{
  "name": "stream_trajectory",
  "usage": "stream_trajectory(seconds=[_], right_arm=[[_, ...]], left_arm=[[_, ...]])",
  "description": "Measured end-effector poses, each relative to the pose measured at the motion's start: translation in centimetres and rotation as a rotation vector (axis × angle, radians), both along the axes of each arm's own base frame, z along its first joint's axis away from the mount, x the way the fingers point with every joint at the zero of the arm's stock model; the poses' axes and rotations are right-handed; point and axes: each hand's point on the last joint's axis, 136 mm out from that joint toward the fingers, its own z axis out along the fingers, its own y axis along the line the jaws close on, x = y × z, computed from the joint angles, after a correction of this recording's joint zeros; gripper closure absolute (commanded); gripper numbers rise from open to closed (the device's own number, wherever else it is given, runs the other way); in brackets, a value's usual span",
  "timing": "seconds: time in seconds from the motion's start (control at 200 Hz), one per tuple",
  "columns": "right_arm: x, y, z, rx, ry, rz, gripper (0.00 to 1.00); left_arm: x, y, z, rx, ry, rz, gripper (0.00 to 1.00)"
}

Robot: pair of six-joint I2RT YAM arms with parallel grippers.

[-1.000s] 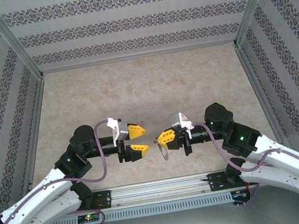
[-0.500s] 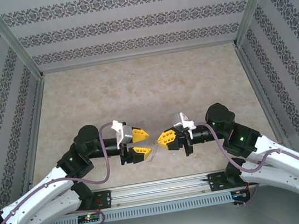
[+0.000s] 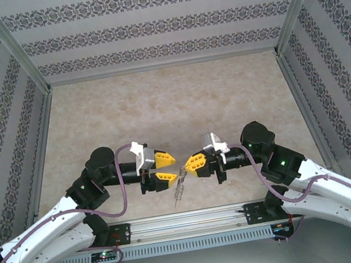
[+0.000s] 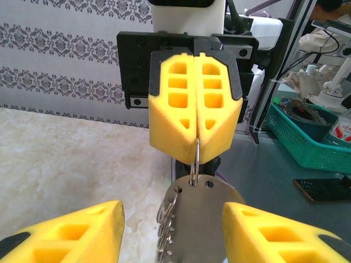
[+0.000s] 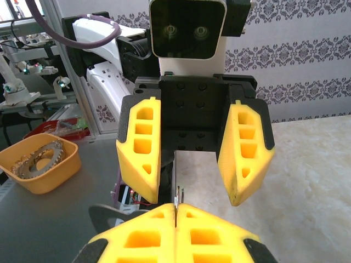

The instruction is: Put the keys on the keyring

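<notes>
The keyring (image 4: 211,224) is a flat grey metal piece with small holes near its top and a row of small rings (image 4: 167,213) down its left edge. It hangs from a thin wire loop (image 4: 195,161). My right gripper (image 4: 197,156) is shut on that loop. In the top view the keyring (image 3: 180,189) dangles just below the two grippers. My left gripper (image 4: 173,219) is open, one finger on each side of the keyring, and neither finger touches it. The two grippers face each other tip to tip, left (image 3: 171,165) and right (image 3: 190,163). The keys are out of view.
The marbled tabletop (image 3: 171,99) stretches away behind the grippers, fenced by aluminium rails and patterned walls. Off the table, a green basket (image 4: 307,142) and an orange bowl (image 5: 38,175) each hold a sprocket.
My left gripper has moved right towards the right one and its jaws have narrowed. The keyring now hangs between them, swung a little to the left.
</notes>
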Motion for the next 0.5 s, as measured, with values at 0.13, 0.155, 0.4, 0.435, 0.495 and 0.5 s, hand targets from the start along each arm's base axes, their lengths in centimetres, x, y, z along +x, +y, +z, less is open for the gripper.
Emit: stream_trajectory(seconds=[0.13,0.155,0.4,0.435,0.495,0.5], right_arm=[[-0.1,0.0,0.0,0.000,0.000,0.003,1.00],[-0.1,0.0,0.0,0.000,0.000,0.003,1.00],[0.0,0.1,0.0,0.000,0.001,0.008,1.00],[-0.1,0.1,0.0,0.000,0.001,0.010,1.00],[-0.1,0.1,-0.1,0.000,0.001,0.011,1.00],[-0.1,0.1,-0.1,0.000,0.001,0.011,1.00]], left_arm=[[-0.2,-0.2,0.4,-0.011,-0.009,-0.012,0.53],[-0.2,-0.2,0.4,-0.012,-0.011,-0.013,0.54],[0.1,-0.8,0.0,-0.004,-0.002,-0.024,0.57],[0.1,-0.9,-0.1,-0.002,0.001,-0.027,0.58],[0.2,-1.0,-0.2,0.001,0.004,-0.027,0.59],[0.2,-1.0,-0.2,0.002,0.005,-0.027,0.59]])
